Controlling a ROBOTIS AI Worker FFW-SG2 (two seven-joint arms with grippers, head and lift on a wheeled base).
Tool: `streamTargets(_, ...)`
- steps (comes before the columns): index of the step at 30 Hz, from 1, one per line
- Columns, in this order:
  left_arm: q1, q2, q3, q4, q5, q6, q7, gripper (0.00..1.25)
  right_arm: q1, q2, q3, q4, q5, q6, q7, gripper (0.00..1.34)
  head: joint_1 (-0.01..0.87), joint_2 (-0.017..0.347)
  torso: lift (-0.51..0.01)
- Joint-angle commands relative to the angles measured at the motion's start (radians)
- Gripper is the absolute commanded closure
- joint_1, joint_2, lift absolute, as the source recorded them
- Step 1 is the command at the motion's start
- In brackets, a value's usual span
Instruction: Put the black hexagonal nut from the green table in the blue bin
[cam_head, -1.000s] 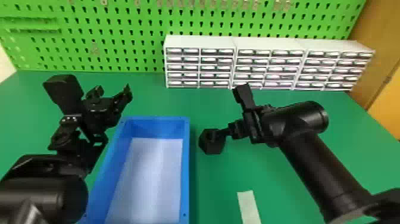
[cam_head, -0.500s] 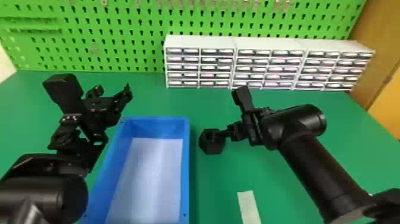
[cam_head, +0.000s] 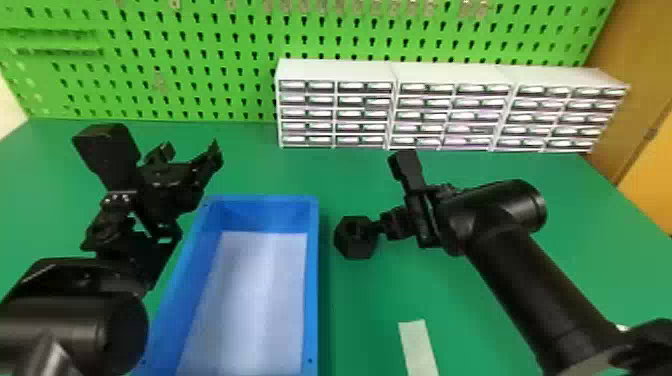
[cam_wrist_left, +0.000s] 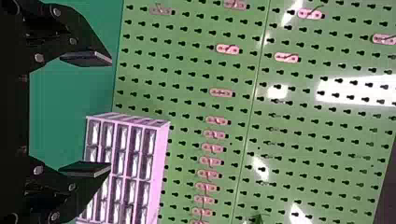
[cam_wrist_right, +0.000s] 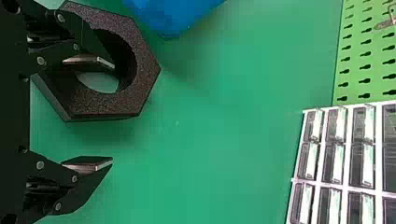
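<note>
Green table (cam_head: 365, 305) between bin (cam_head: 312, 290) and nut (cam_head: 353, 249)

A workshop, by its green pegboard (cam_head: 200, 65) with hooks and small-parts drawers (cam_head: 335, 112)

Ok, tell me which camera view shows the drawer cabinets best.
The head view: the white drawer cabinets appear as a whole row before the green pegboard, drawer fronts facing the camera. The left wrist view shows one end at an angle, partly behind the left gripper; the right wrist view shows a closer but cut-off part.
</note>
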Motion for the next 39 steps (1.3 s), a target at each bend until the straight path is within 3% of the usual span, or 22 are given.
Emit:
streamTargets(1, 0.000, 0.000, 0.000, 0.000, 0.001, 0.000, 0.000, 0.45, 0.005, 0.000, 0.002, 0.003, 0.000, 0.000, 0.000, 0.54, 0.691, 0.009, -0.097)
streamTargets(16, 0.006, 0.000, 0.006, 0.000, 0.007, 0.000, 0.000, 0.45, 0.028, -0.003, 0.003, 0.001, -0.011, 0.015, 0.000, 0.54, 0.691, 0.009, -0.097)
streamTargets(39, 0.009, 0.000, 0.008, 0.000, 0.010, 0.000, 0.000, 0.45, 0.026, -0.015, 0.012, -0.071, -0.011, 0.055, 0.000, 0.54, 0.691, 0.009, -0.097)
